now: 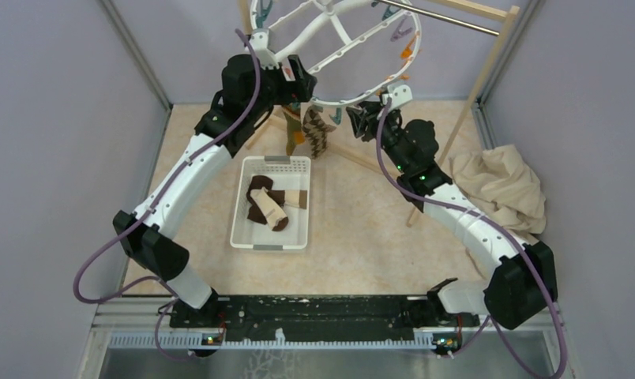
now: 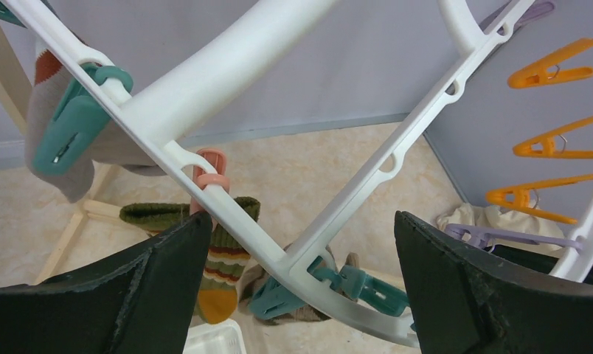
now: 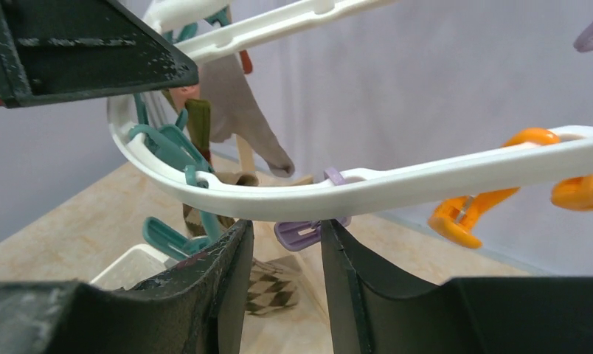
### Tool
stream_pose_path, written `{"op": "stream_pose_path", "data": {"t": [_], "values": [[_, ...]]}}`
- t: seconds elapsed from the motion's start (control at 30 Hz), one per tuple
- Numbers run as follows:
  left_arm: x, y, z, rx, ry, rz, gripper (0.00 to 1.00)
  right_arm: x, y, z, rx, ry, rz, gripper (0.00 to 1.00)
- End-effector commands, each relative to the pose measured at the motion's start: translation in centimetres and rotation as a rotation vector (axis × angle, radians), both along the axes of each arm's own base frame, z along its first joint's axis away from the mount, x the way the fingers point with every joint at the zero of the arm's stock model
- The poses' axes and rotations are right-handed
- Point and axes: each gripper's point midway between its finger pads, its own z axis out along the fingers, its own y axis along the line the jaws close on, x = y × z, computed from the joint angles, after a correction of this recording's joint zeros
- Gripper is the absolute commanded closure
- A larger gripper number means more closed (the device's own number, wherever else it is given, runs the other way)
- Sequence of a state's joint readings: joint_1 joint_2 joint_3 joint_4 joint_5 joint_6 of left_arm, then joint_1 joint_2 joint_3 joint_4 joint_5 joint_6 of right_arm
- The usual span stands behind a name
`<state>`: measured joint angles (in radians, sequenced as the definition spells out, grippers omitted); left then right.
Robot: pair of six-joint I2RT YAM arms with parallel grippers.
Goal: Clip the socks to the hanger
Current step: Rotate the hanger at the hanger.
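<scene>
One hanger, three hanging socks

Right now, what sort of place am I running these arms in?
Probably a lab test cell staged for laundry: lilac panel walls on metal posts, a white peg hanger on a wooden rack, and a basket of socks on the table.

One white hanger. Three hung on it: one striped sock, one argyle sock, one pale grey sock. One basket, brown-cream socks heaped inside, can't count them. Three orange pegs in row, left wrist view. One beige cloth. One wooden rack.
</scene>
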<state>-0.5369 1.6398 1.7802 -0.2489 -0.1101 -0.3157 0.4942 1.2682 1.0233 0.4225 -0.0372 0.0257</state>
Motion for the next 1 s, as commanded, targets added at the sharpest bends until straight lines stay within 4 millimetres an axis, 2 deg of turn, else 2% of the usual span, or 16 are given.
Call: {"op": "stream_pose_path", "data": {"t": [0.0,0.1,0.3,0.43,0.53,0.7,0.83,0.97], "values": [[-1.4,0.3,2.8,-0.028,-0.045,-0.031,0.01,-0.9,1.4,4.5,0.092,-0.111,0.086,0.6],[-2.8,0.5,4.5,-0.064,-0.07,-0.042,0.01,-0.9,2.6,4.3,0.088,-0.106,0.111,0.6],[-5.9,2.9,8.0,-0.078,-0.155,0.066,0.01,-1.7,5.2,3.5,0.074,-0.099,0.169,0.61],[-6.8,2.2,8.6,-0.07,-0.168,0.026,0.01,-2.3,6.0,3.3,0.077,-0.095,0.195,0.62],[-6.4,-0.2,7.6,-0.047,-0.141,-0.039,0.01,-2.8,6.4,3.5,0.081,-0.099,0.211,0.62],[-4.0,-3.6,4.1,0.026,-0.066,-0.09,0.01,-3.6,6.7,3.9,0.091,-0.107,0.228,0.62],[-1.4,-4.7,1.5,0.089,-0.009,-0.073,0.01,-4.6,6.0,4.0,0.099,-0.115,0.225,0.62],[0.4,-4.7,-0.3,0.103,0.037,-0.062,0.01,-5.7,4.6,4.5,0.102,-0.134,0.199,0.62]]}}
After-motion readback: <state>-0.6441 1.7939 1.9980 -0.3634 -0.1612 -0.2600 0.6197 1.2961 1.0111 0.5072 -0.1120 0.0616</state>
